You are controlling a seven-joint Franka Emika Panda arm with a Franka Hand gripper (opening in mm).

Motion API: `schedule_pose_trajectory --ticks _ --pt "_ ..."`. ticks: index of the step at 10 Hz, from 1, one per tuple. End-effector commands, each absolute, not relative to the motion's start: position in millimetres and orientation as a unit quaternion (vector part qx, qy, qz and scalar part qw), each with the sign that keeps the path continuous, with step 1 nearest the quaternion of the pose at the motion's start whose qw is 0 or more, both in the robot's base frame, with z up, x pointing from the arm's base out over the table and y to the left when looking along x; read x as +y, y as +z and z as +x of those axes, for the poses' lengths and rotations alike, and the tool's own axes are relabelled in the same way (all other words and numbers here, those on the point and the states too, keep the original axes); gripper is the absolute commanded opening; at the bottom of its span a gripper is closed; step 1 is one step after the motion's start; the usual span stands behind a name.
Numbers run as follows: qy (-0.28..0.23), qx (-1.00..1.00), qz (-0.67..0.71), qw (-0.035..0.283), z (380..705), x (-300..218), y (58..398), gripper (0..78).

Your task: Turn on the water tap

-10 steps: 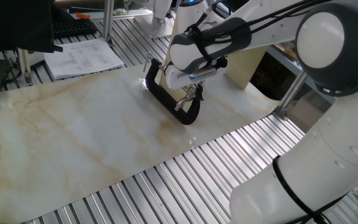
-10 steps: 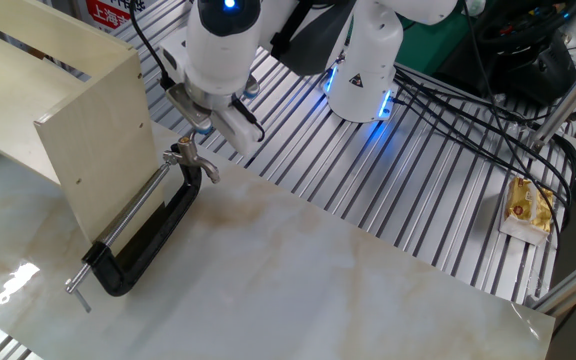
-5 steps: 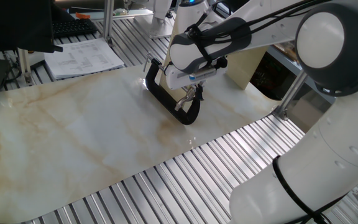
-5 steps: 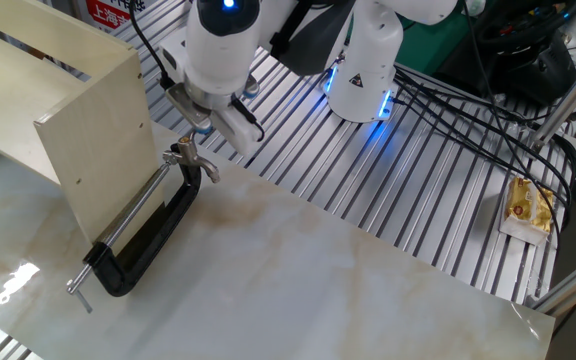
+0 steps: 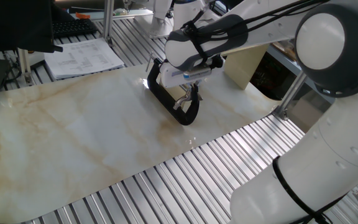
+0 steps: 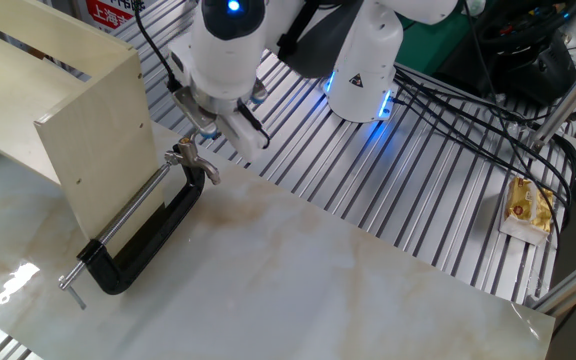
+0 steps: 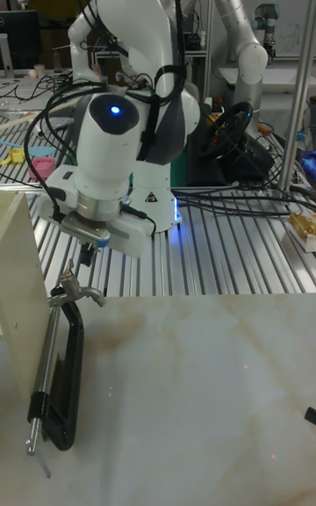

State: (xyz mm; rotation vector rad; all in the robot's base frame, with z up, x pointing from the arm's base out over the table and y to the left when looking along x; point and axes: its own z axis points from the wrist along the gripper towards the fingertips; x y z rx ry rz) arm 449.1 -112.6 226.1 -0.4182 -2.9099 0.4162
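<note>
The C-clamp (image 6: 158, 240) lies flat on the marble top: a glossy black U-shaped body (image 7: 72, 357) spanned by a thin silver rod (image 6: 133, 215), also seen in one fixed view (image 5: 165, 101). Its small chrome lever (image 7: 75, 294) sits (image 6: 189, 158) at the end nearest the robot base. My gripper (image 7: 86, 253) hangs just above that lever, its narrow fingers close together and seemingly shut, with nothing visibly held. In one fixed view the gripper (image 5: 193, 93) is right over the lever end (image 5: 183, 102).
A large beige blocky arch (image 6: 78, 110) stands right beside the clamp, against its rod side. Papers (image 5: 82, 57) lie at the table's far corner. Ribbed metal slats (image 6: 388, 190) surround the marble sheet. Cables and the lit robot base (image 6: 363, 70) are behind.
The gripper has shifted slightly sideways. The small cross handle at the rod's far end has moved a little.
</note>
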Motion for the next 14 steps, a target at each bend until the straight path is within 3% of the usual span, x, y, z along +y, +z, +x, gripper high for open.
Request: schedule_pose_trajectory --ticks 1,4,14 --pt "0.111 -0.980 -0.156 0.050 453.7 -79.9 238.0 0.0" --pt "0.059 -0.990 -0.127 0.001 457.4 -75.8 246.3 0.0" --pt "0.011 -0.996 -0.085 -0.034 454.5 -79.9 288.9 0.0"
